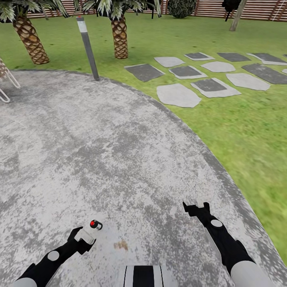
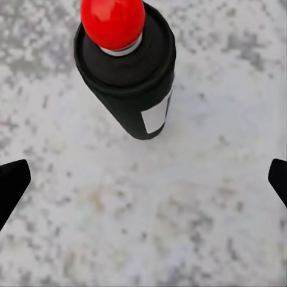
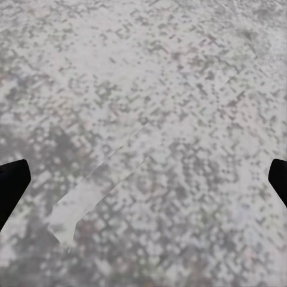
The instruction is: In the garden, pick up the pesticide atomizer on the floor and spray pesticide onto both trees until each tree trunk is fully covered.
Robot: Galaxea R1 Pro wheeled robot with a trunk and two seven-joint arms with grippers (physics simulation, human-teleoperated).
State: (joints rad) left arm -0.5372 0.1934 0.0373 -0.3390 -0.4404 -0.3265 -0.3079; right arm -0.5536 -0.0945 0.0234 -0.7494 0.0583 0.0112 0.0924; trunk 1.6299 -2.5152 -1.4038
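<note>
The pesticide atomizer [image 1: 95, 225] is a small black can with a red cap and a white label [image 2: 156, 115], resting on the speckled grey paving. My left gripper [image 1: 85, 236] hovers just short of it, open, with its dark fingertips [image 2: 12, 182] spread wide and the atomizer [image 2: 127, 66] beyond them, not between them. My right gripper [image 1: 198, 206] is open over bare paving [image 3: 143, 119], holding nothing. A pale slanted trunk [image 1: 237, 16] rises at the far back right of the lawn; I cannot tell whether it is one of the trees.
Two scaly-trunked palms [image 1: 119, 38] [image 1: 31, 42] and a grey lamp post [image 1: 88, 48] stand at the paving's far edge. Flat stepping stones [image 1: 177, 95] cross the grass [image 1: 247, 131] on the right. A chair frame [image 1: 6, 79] sits at the left; a slatted fence [image 1: 255, 10] runs behind.
</note>
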